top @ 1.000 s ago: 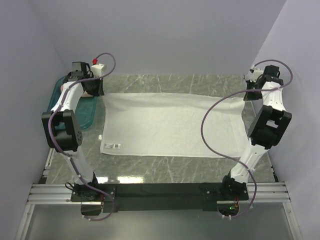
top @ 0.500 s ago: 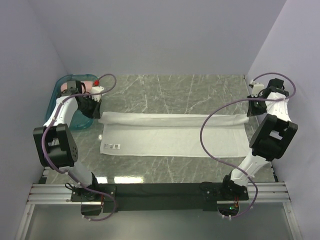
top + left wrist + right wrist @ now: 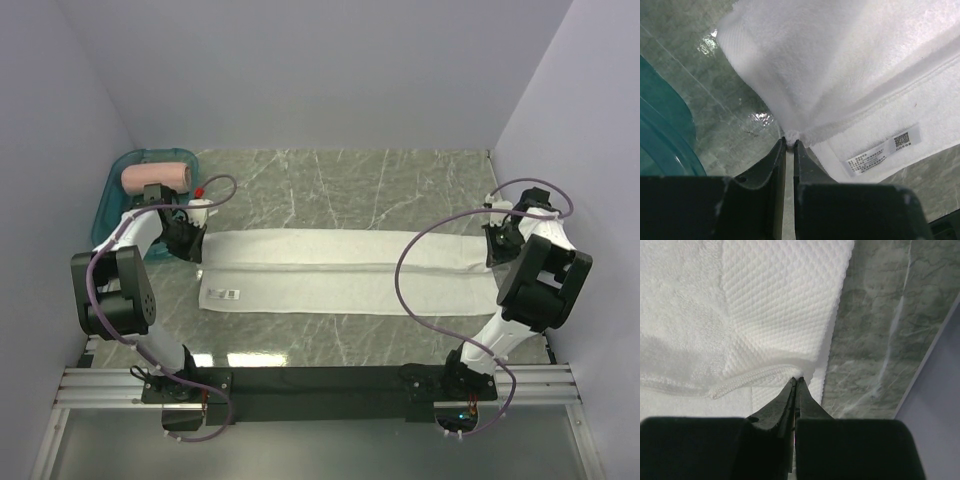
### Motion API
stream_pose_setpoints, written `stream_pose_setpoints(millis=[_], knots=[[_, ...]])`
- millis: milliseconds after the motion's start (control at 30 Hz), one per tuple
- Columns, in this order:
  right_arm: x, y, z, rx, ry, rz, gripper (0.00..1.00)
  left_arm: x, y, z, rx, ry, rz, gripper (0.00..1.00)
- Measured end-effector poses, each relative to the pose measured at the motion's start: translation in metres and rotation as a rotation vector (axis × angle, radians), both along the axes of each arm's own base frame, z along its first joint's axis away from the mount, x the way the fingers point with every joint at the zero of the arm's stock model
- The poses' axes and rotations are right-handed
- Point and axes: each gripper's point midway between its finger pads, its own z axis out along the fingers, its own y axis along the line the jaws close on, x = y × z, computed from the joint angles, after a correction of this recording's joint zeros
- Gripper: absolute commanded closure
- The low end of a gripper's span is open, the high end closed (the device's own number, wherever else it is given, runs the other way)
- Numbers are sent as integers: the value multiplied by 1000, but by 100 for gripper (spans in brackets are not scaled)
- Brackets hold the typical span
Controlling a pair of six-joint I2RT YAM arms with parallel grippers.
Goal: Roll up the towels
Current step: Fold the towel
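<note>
Towels: the white towel (image 3: 340, 272) lies folded lengthwise across the marble table (image 3: 340, 185), with the left gripper (image 3: 789, 141) clamped on its folded left corner and the right gripper (image 3: 796, 381) clamped on the right one; the rolled pink towel (image 3: 157, 176) sits in the teal tray (image 3: 110, 200).

right end effector (image 3: 796, 382) pinching white towel (image 3: 780, 305) fold, marble table (image 3: 875, 315)
</note>
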Motion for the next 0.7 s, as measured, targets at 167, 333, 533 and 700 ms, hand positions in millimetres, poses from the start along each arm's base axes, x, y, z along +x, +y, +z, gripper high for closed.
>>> stream_pose_setpoints(millis=[167,333,533,700], knots=[[1,-1,1,-4,-4,0,100,1,0,1,-4,1,18,100],[3,-3,21,-20,-36,9,100,5,1,18,-9,-12,16,100],[-5,-4,56,-56,-99,41,100,-2,6,58,-10,-78,-5,100],[-34,3,51,-85,-80,88,100,-28,5,61,3,-62,-55,100]])
